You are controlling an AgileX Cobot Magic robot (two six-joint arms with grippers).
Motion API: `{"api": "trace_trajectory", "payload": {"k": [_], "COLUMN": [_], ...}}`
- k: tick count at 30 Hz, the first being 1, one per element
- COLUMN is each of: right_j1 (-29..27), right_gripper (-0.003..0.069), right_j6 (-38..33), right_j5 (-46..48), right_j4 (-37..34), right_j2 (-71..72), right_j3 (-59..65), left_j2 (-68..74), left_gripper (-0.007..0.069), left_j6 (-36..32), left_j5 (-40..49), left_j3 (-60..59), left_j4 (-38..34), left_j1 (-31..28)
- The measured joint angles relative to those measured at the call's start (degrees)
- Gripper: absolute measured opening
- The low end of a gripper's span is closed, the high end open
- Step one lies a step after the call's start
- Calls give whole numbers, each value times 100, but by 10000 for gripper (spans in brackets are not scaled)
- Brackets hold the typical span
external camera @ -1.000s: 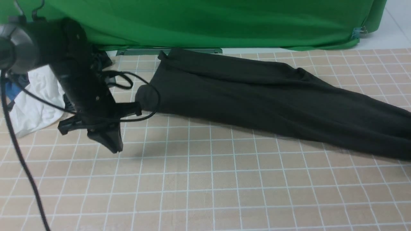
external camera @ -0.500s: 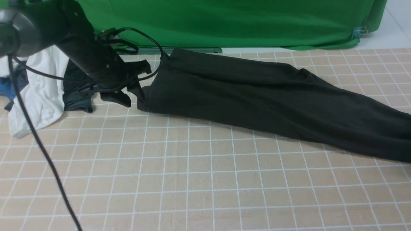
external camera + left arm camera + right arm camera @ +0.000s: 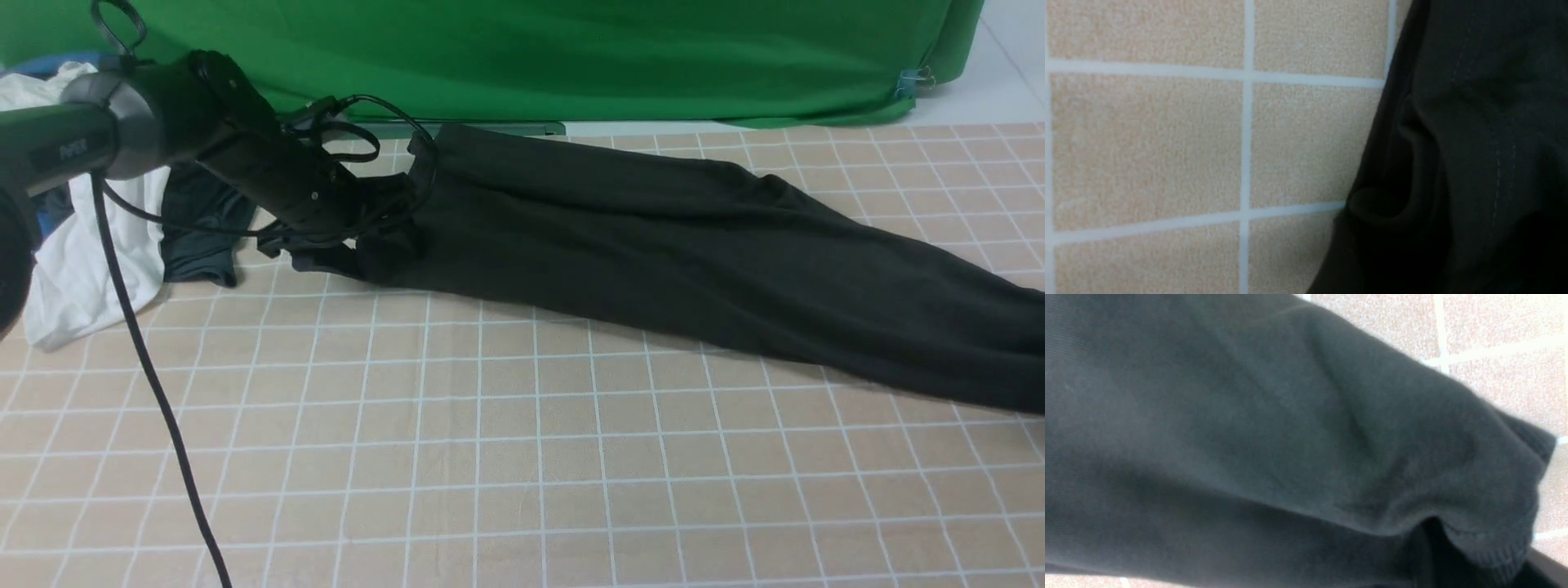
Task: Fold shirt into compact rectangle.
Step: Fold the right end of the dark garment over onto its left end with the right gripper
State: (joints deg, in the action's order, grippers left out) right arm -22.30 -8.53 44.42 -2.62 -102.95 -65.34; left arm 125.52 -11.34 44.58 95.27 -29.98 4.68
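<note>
1. The left gripper (image 3: 353,245) sits low at the left end of the shirt (image 3: 653,245) and touches the cloth. It is black against black, so I cannot tell how wide its jaws stand.
2. From that gripper the shirt stretches away to the right as a long, narrow band. It lies flat on the tabletop (image 3: 522,457) and runs off the picture's edge.
3. The left wrist view shows a folded, stitched shirt edge lying on tan squares.
4. The right gripper shows in no view. Its wrist camera is filled with shirt cloth and a ribbed edge.
5. To the left of the left gripper, a dark grey garment (image 3: 196,237) and a white garment (image 3: 73,261) lie bunched together.
</note>
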Motion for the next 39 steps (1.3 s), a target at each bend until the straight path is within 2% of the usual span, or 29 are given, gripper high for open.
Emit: {"api": "trace_trajectory", "payload": {"k": [2, 6, 9, 16, 21, 26, 32, 39], "right_j1": [0, 6, 6, 133, 183, 183, 183, 183], "right_gripper": [85, 85, 85, 85, 85, 85, 85, 85], "right_j6": [0, 0, 37, 183, 188, 188, 398, 491], "right_j5": [0, 34, 163, 528, 576, 693, 834, 813], "right_j4": [0, 0, 0, -14, -14, 31, 492, 607], "right_j2": [0, 0, 0, 0, 113, 666, 1449, 1539], "right_j3": [0, 0, 0, 145, 432, 653, 1354, 1651], "left_j2": [47, 74, 17, -255, -671, -1697, -3187, -3967], "left_gripper": [421, 146, 63, 63, 63, 63, 63, 63], "left_j6": [-26, -40, 15, 431, 606, 857, 1208, 1442], "left_j5": [-41, -36, 307, 1521, 2181, 2153, 1853, 1084], "left_j3": [7, 7, 55, 47, -655, -2108, -3982, -5159], "left_j4": [-34, -93, -1, 472, 614, 787, 1267, 1648], "left_j1": [-12, -12, -12, -20, -38, -38, -38, -38]}}
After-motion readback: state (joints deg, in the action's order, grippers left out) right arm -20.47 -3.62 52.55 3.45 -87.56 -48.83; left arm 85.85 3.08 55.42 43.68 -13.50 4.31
